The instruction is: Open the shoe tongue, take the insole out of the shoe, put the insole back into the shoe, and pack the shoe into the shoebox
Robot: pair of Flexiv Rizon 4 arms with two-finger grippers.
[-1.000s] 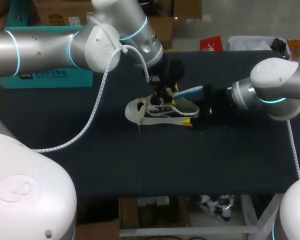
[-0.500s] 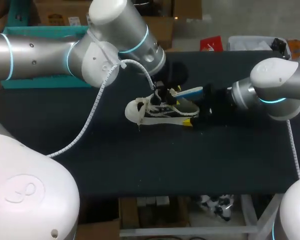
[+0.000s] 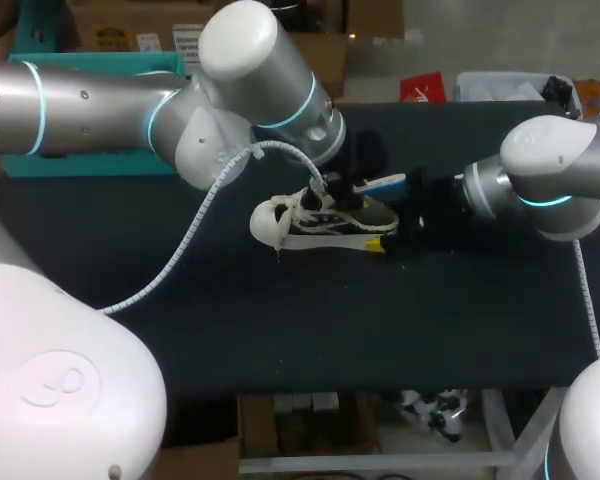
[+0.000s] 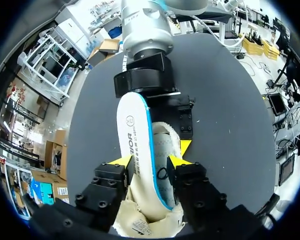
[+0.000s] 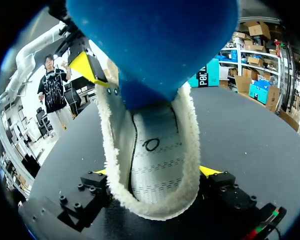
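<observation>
While my left end effector (image 4: 152,161) is closing across the insole (image 4: 135,135), its yellow tips not yet pressing on both sides, most of the insole stands up out of the shoe (image 3: 320,225) and leans over the heel, with the toe end apparently down inside. My right end effector (image 5: 155,172) sits at the heel of the shoe, one finger on each side of the fleecy collar, and I judge it closed on the shoe to hold it down. The main risk, as I see it, is the buried end of the insole catching inside the shoe. If it drags, the pull could tug the shoe out of the heel grip or tip it onto its side. The insole is thin and bendy, so it could also fold or slide out from my left fingers (image 4: 121,162) if the pull goes off its line. My two end effectors are close together over the shoe, and a careless lift could knock one against the other. The shoe lies near the middle of a dark, matte counter (image 3: 280,330) that spreads flat on every side of it.
</observation>
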